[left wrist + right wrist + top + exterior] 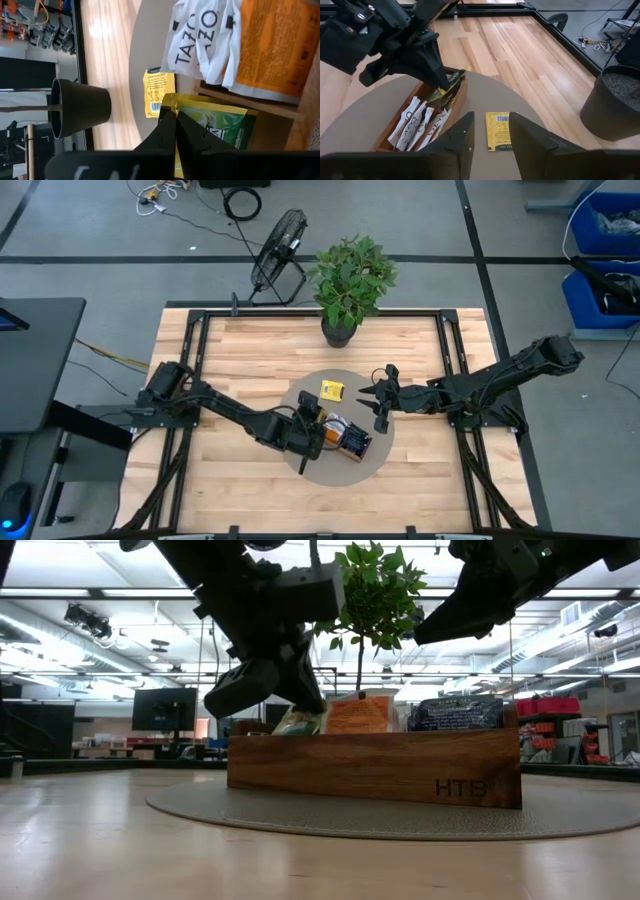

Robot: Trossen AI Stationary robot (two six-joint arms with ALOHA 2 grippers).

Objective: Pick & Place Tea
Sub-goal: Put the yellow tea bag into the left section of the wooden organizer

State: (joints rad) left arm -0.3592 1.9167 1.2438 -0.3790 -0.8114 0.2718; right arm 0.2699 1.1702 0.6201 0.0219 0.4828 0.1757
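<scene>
A long wooden tray (352, 442) lies on a round grey mat (300, 392) and holds upright tea sachets: white ones (200, 35), an orange one (277, 45) and a dark blue one (458, 712). My left gripper (174, 117) is shut on a yellow-green sachet (215, 125) at the tray's end compartment. A yellow sachet (331, 389) lies flat on the mat beyond the tray. My right gripper (490, 145) hovers open above the mat, just right of that yellow sachet (498, 131), touching nothing. My left gripper pinches the yellow-green sachet's upper edge (171, 100), near a corner, between its two fingertips. The fingers (437, 80) slant down from the table's left. The sachet stands tilted with its lower part inside the tray's end compartment, a corner (462, 74) sticking out over the tray's wall.
A potted plant (350, 280) stands at the table's far edge behind the mat, its dark pot (615, 100) close to the right arm. A black fan (278, 252) sits on the floor beyond. Black frame rails (447, 340) run along both table sides.
</scene>
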